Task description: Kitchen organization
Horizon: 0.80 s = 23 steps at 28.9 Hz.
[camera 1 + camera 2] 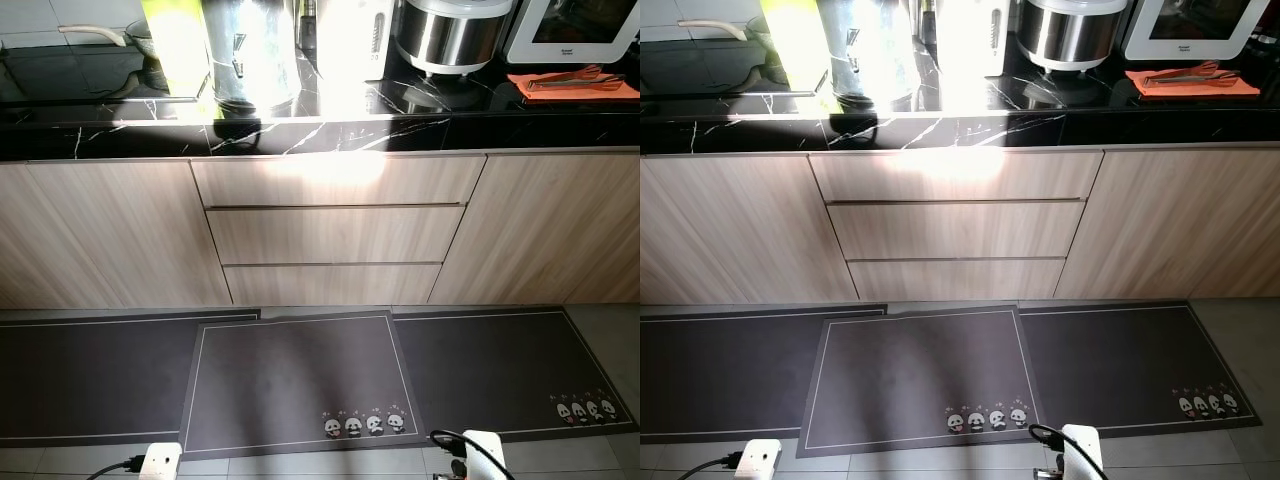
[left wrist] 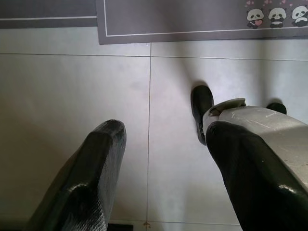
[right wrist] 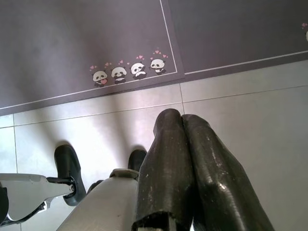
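The tabletop [image 1: 330,135] was black with white veins, the drawers [image 1: 335,236] pale woodgrain, the mat [image 1: 295,385] dark grey with panda prints, the cloth [image 1: 570,88] orange.

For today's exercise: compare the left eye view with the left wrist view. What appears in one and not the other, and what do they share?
Left eye view: the black marble counter carrying a steel kettle, a rice cooker and an orange cloth, with wooden drawers beneath.

Left wrist view: the left gripper, its two black fingers spread apart, hanging above the pale tiles, and the robot's black foot.

Both: the grey floor mat with its row of pandas and the tiled floor.
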### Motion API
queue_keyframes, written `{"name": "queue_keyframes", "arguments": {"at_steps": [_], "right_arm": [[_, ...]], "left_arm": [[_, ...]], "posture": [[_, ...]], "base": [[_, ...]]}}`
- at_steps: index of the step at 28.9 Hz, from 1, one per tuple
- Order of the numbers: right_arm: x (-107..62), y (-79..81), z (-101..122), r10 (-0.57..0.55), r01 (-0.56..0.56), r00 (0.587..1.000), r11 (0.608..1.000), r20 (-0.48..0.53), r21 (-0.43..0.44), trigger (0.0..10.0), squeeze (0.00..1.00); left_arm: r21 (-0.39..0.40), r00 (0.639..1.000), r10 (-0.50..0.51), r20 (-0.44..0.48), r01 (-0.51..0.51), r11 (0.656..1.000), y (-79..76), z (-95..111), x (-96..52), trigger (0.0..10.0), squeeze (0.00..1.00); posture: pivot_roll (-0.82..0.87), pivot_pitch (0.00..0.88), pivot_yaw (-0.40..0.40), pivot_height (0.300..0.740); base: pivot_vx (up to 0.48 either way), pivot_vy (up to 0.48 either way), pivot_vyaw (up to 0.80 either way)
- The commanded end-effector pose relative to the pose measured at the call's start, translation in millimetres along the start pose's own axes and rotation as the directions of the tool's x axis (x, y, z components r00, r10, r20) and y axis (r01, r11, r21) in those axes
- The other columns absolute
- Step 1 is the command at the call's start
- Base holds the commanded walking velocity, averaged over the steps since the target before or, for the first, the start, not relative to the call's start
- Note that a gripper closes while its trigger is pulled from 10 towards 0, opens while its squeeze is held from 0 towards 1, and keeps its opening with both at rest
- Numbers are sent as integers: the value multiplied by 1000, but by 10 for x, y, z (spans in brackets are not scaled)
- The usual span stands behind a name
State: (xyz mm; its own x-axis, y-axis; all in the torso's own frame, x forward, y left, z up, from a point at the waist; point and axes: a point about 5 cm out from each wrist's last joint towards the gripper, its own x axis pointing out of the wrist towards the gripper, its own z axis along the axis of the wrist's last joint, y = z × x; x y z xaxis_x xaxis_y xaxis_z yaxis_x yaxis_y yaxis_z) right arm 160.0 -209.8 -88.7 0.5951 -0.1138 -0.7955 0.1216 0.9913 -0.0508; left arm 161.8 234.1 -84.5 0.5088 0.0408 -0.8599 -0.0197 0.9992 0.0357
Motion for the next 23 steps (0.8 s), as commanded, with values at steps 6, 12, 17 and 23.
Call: {"name": "queue_keyframes", "arguments": {"at_steps": [6, 12, 17, 23], "right_arm": [[-72, 127, -267, 57, -47, 997, 979, -44, 199, 10000, 0], [-72, 127, -267, 57, -47, 997, 979, -44, 199, 10000, 0], [27, 219, 92, 42, -51, 998, 977, 50, 206, 10000, 0], [30, 228, 105, 46, -56, 998, 975, 54, 214, 10000, 0]], "left_arm": [[229, 986, -88, 141, 53, 972, -327, 583, 81, 10000, 0], [229, 986, -88, 141, 53, 972, -327, 583, 81, 10000, 0], [242, 966, -123, 227, 67, 968, -619, 984, 89, 10000, 0], [230, 967, -116, 228, 63, 971, -616, 986, 90, 10000, 0]], "posture": [[-130, 0, 106, 740], [-130, 0, 106, 740], [-101, 0, 117, 740], [-94, 0, 120, 740]], "base": [[0, 0, 0], [0, 0, 0], [0, 0, 0], [0, 0, 0]]}}
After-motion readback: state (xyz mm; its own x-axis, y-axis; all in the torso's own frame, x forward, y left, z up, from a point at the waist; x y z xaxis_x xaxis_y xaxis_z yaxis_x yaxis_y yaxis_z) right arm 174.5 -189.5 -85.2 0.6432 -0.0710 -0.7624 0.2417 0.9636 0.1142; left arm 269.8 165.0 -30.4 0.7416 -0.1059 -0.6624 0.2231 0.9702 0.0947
